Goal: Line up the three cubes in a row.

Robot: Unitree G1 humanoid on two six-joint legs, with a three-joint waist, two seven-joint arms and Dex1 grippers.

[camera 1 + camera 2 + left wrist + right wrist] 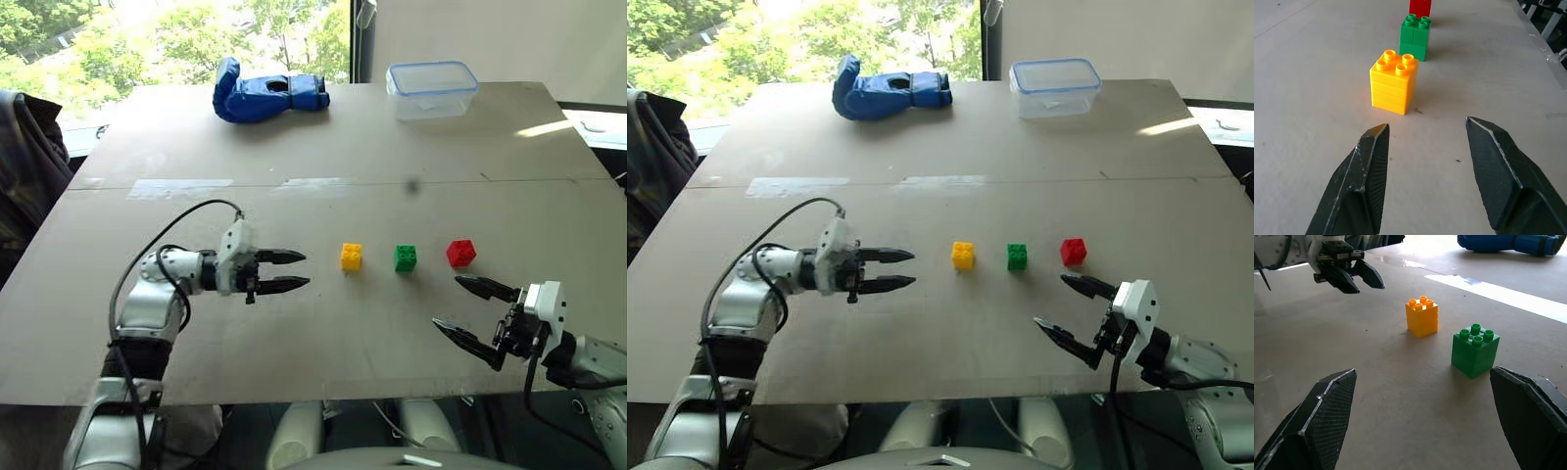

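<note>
Landmark: we take the small green studded plastic brick [405,258], standing mid-table.
Yellow studded plastic brick [351,256]: just left of it, apart.
Red studded plastic brick [460,253]: just right of it, apart; we see all three in one row.
Left gripper [297,270]: left of the yellow brick, fingers parted, empty.
Right gripper [472,311]: nearer than the red brick, spread wide, empty.

Two silver metal robot arms, each with a white wrist block and looping black cables, ending in the left end effector [294,271] and right end effector [470,311] with tapered black fingers.
</note>
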